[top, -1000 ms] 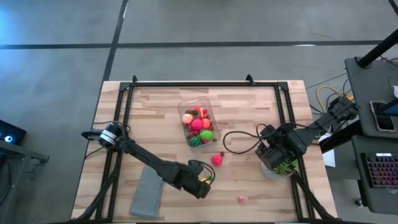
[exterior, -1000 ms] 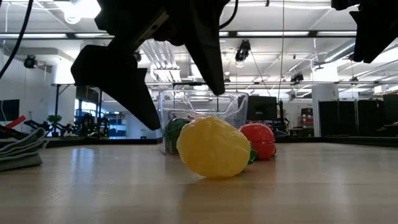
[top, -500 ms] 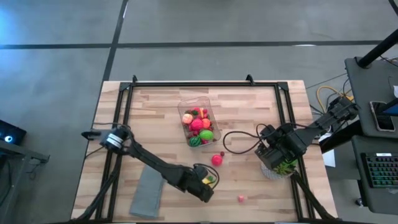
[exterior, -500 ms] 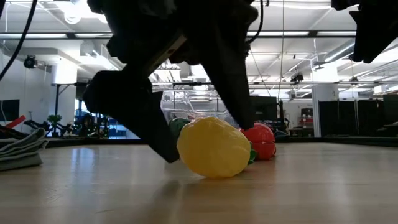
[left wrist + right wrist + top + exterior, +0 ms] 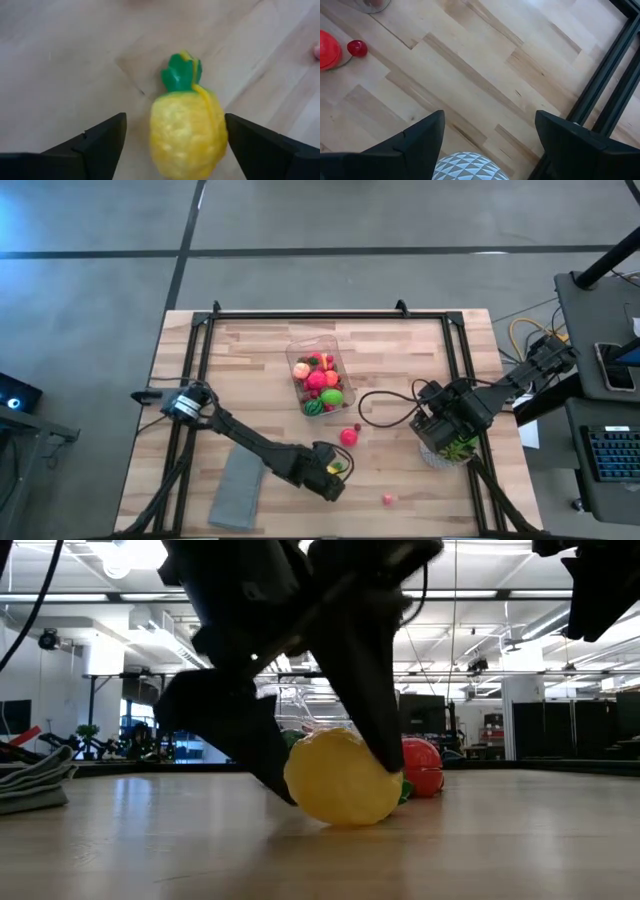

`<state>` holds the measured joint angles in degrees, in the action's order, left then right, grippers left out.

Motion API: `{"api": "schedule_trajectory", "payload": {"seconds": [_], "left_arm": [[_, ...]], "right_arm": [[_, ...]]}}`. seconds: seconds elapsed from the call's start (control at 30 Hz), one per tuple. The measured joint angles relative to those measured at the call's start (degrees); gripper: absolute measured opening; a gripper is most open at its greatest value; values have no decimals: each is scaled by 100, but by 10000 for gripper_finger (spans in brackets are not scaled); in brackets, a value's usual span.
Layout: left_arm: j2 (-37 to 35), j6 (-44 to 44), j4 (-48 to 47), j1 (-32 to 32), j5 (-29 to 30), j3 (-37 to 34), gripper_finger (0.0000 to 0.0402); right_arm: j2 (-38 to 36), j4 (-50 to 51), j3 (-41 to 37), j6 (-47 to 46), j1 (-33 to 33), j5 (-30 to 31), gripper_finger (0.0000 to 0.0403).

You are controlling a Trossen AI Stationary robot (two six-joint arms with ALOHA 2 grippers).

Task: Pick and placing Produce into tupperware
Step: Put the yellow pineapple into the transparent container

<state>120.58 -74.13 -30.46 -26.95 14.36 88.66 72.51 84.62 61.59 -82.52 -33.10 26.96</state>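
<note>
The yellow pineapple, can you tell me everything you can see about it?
The pineapple is a small toy: a bumpy yellow body that looks like plastic, with a raised seam along it and a stubby green leaf crown at one end. It lies on its side on the wooden table, near the front edge. The left gripper is down around it, one dark finger on each side, jaws open; whether the fingers touch it is unclear.

No text, label, brand, number or sign can be read in any view.
</note>
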Motion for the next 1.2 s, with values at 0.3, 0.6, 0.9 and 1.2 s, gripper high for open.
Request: {"api": "schedule_trajectory", "payload": {"seconds": [0.3, 0.6, 0.9, 1.2], "left_arm": [[117, 4, 49, 27, -123, 53, 279], [57, 5, 42, 27, -213, 44, 241], [-266, 619, 35, 46, -33, 301, 207], [-1438, 1175, -809, 251, 2285, 464, 205]], "right_arm": [[0, -18, 1, 0, 0, 0, 308], [0, -48, -1, 0, 0, -2, 303], [0, -55, -1, 0, 0, 2, 301], [0, -8, 1, -340, 0, 3, 306]]}}
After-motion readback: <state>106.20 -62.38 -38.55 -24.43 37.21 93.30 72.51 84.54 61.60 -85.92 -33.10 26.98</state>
